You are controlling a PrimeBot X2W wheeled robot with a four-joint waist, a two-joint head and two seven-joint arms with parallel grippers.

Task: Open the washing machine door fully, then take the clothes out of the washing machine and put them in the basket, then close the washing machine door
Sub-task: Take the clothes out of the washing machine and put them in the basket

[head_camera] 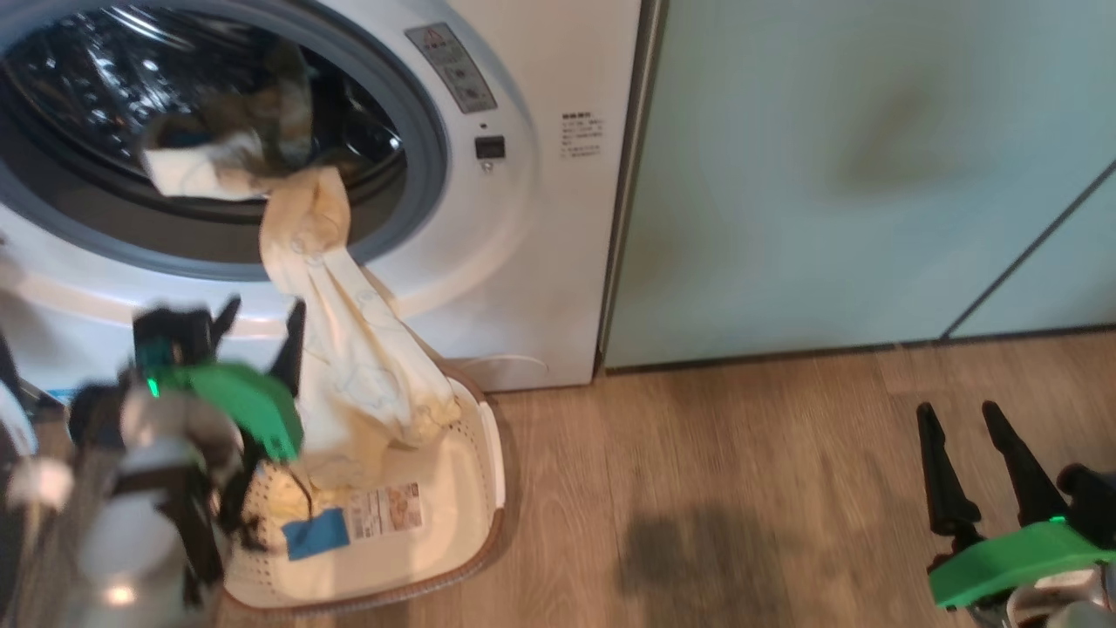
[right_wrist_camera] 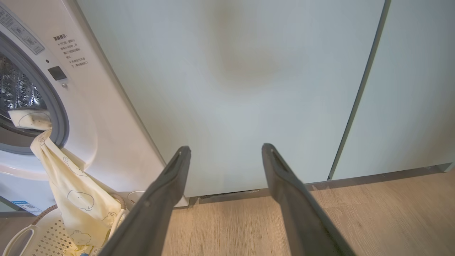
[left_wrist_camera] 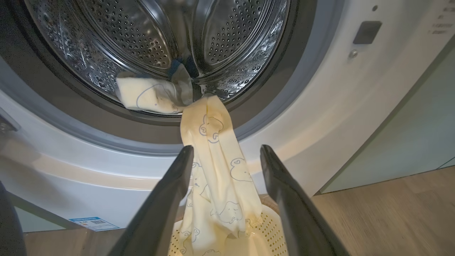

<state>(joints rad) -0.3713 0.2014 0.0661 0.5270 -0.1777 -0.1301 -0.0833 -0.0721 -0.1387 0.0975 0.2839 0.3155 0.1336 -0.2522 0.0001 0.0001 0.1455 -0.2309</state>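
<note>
Hanging from the drum (head_camera: 131, 78) at 11 o'clock into the basket (head_camera: 488, 453) at 7, the clothes (head_camera: 349, 349) may snag on the ring (head_camera: 427, 113) if the left gripper (head_camera: 264, 318), spread wide and empty like the right gripper (head_camera: 957, 410), tugs sideways.

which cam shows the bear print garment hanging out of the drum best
The left wrist view: the bear-print garment hangs centre frame, from the drum into the basket, prints sharp. The head view shows it blurred; the right wrist view, small at its left edge.
</note>
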